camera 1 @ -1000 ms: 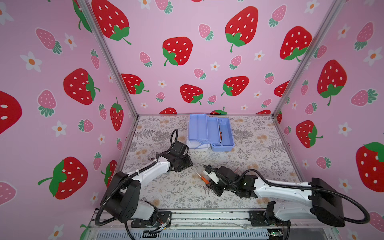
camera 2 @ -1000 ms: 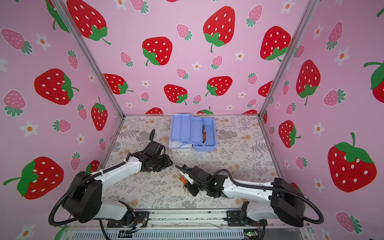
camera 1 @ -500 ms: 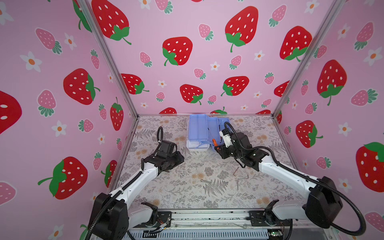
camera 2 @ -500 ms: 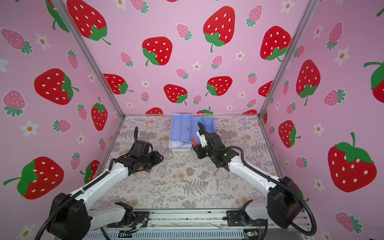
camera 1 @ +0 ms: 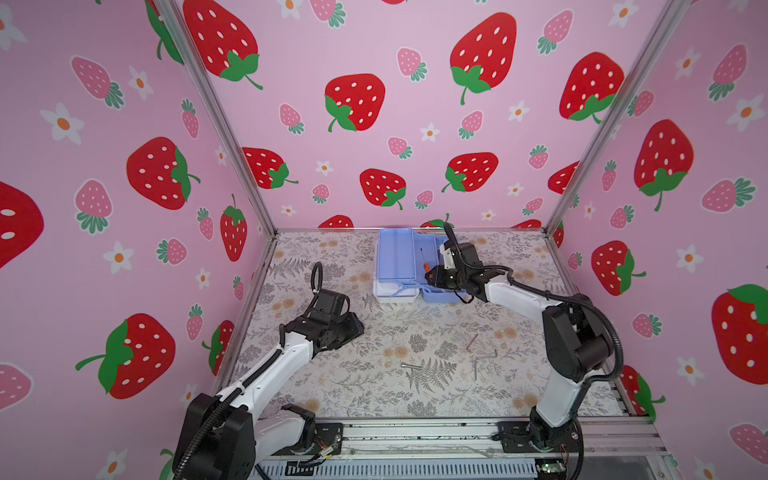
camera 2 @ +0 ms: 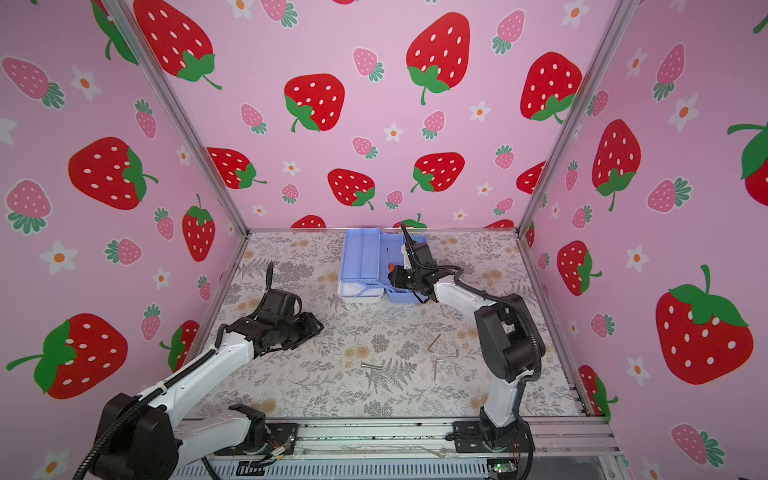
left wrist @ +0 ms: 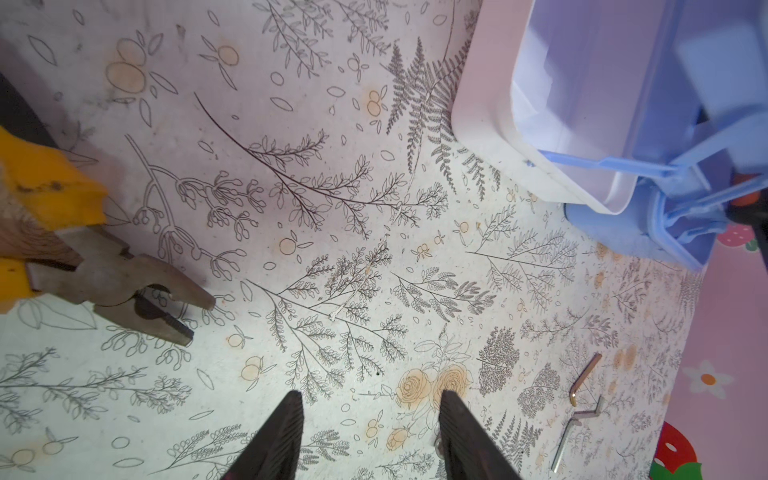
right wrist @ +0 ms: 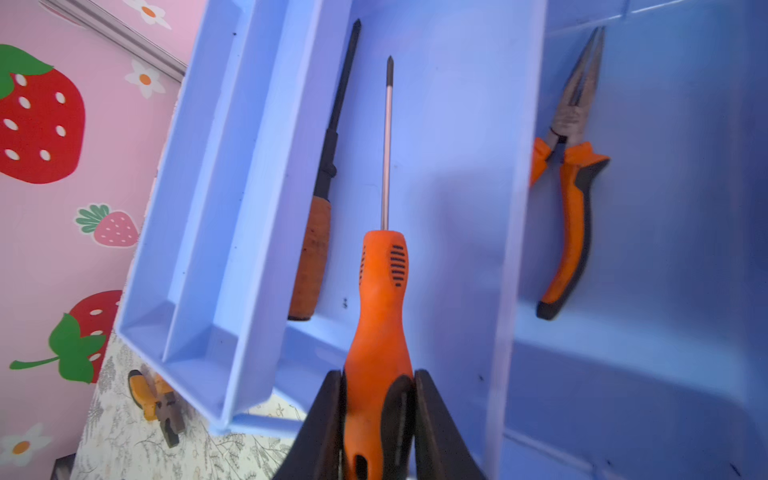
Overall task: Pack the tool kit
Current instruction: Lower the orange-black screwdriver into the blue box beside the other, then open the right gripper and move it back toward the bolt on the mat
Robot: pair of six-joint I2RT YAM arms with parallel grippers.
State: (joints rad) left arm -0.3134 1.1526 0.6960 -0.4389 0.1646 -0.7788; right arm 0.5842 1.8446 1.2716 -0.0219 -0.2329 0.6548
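Lower left of centre in both top views, the left gripper [camera 1: 354,328] hovers over the floral mat [camera 1: 374,386], jaws spread and empty. Yellow-handled pliers [left wrist: 120,286] lie close by in its wrist view. Upper centre, the tool kit [camera 1: 395,259] sits open near the back wall, blue trays fanned out. Just right, the right gripper [right wrist: 378,386] pinches an orange-handled screwdriver [right wrist: 382,299] over a tray, beside a second screwdriver [right wrist: 322,208]. Long-nose pliers [right wrist: 569,199] lie in the base. Hex keys [camera 1: 478,357] rest lower right.

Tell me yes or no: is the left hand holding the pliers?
No: the left hand stands open and empty, while the pliers lie on the mat apart from it.
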